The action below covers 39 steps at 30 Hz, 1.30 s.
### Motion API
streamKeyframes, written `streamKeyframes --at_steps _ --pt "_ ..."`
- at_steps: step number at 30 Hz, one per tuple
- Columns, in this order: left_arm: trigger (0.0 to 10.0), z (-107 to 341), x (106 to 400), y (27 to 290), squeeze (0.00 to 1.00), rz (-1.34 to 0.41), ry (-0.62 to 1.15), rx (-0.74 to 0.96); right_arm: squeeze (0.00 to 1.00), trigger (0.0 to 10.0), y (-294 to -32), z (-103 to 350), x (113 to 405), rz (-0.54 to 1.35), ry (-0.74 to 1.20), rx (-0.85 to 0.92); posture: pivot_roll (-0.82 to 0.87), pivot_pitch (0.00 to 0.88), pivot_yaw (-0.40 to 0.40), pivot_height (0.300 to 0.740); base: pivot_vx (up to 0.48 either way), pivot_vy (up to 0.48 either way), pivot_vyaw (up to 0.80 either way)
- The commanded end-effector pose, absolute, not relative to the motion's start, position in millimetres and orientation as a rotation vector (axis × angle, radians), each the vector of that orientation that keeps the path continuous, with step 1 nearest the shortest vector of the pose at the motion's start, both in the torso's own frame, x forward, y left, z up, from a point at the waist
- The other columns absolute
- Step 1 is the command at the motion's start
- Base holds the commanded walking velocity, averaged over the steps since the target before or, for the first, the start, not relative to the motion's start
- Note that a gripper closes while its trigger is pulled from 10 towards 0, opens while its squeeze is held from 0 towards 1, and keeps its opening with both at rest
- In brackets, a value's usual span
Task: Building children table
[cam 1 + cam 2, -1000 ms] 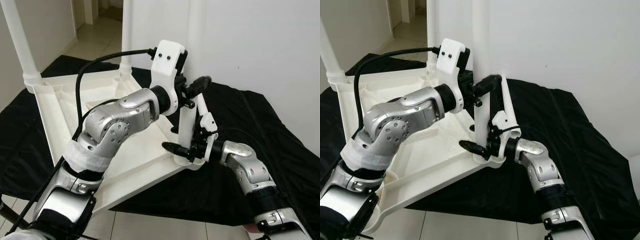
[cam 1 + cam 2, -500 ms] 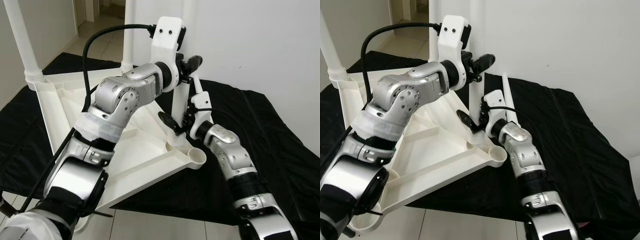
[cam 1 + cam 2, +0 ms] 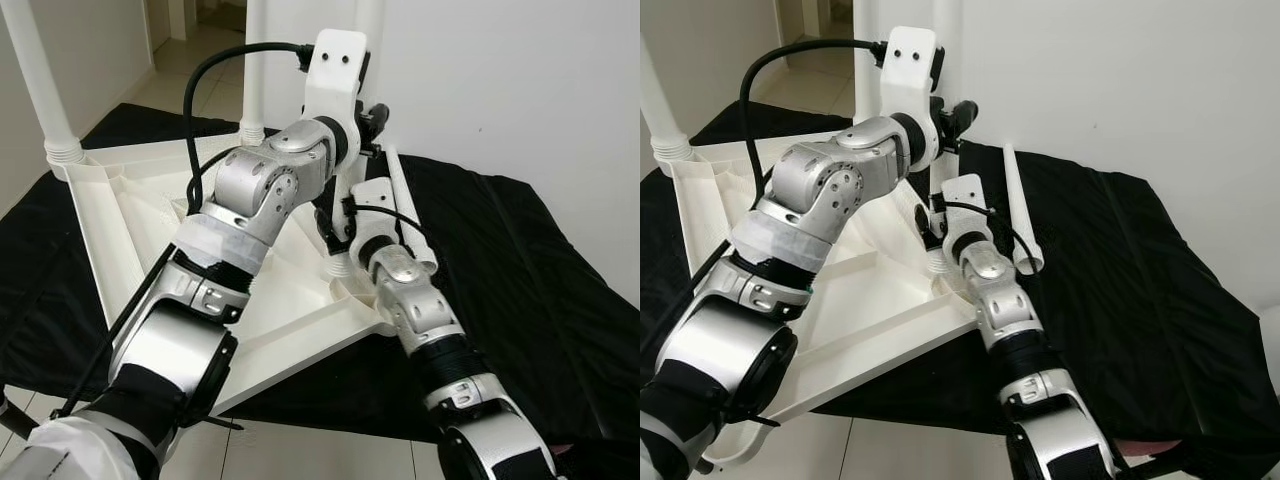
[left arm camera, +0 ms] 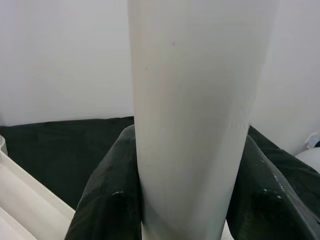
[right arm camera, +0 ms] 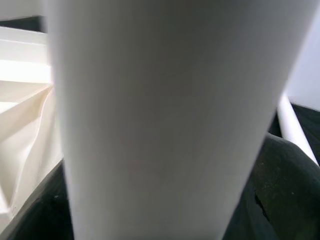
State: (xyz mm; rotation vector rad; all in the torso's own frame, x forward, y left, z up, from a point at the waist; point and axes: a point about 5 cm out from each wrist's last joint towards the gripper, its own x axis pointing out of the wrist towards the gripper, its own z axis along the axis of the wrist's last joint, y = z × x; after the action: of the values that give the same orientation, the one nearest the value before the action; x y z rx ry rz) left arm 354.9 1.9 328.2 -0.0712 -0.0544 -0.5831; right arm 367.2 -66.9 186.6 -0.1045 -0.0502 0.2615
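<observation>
Right now both arms work on one white leg point(image 4: 192, 115) held upright just inward of the near right corner of the upturned tabletop point(image 3: 120, 200), which lies on a black cloth point(image 3: 540, 270). The left gripper point(image 3: 362, 125) is clamped on the leg high up, black fingers point(image 4: 107, 200) pressed to either side. The right gripper point(image 3: 335, 232) holds the same leg low, just above its foot, fingers closed against it.

Judging by that stance, the step is seating this leg. To do it well, keep the leg vertical with the upper hold and press or twist straight down along its axis; any lean would likely bind it in the socket. The low hold should steady the foot, not drag it sideways.

Two legs already stand at the far and left corners. A spare leg point(image 3: 1020, 215) lies on the cloth, just right of the arms.
</observation>
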Motion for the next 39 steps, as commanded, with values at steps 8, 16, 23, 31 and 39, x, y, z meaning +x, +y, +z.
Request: streamKeyframes --at_steps 8,16,23,31,39 --pt "10.0 344 342 -21 0.0 -0.663 -0.124 -0.062 0.0 10.0 -52 187 369 0.19 -0.009 -0.099 0.05 0.0 -0.122 0.74 0.0 0.0 0.0" --pt "10.0 344 342 -25 0.0 -0.673 -0.128 -0.056 0.0 10.0 -44 195 368 0.199 -0.037 -0.115 0.05 0.0 -0.121 0.74 0.0 0.0 0.0" --pt "10.0 344 342 -26 0.0 -0.674 -0.13 -0.057 0.0 5.0 -47 198 369 0.182 -0.048 -0.121 0.04 0.0 -0.122 0.74 0.0 0.0 0.0" --pt "10.0 344 342 -27 0.0 -0.678 -0.133 -0.057 0.0 0.0 -47 194 369 0.194 -0.035 -0.129 0.04 0.0 -0.121 0.74 0.0 0.0 0.0" --pt "10.0 343 341 -29 0.0 -0.686 -0.141 -0.017 0.0 2.2 -46 192 369 0.211 -0.022 -0.122 0.04 0.0 -0.125 0.74 0.0 0.0 0.0"
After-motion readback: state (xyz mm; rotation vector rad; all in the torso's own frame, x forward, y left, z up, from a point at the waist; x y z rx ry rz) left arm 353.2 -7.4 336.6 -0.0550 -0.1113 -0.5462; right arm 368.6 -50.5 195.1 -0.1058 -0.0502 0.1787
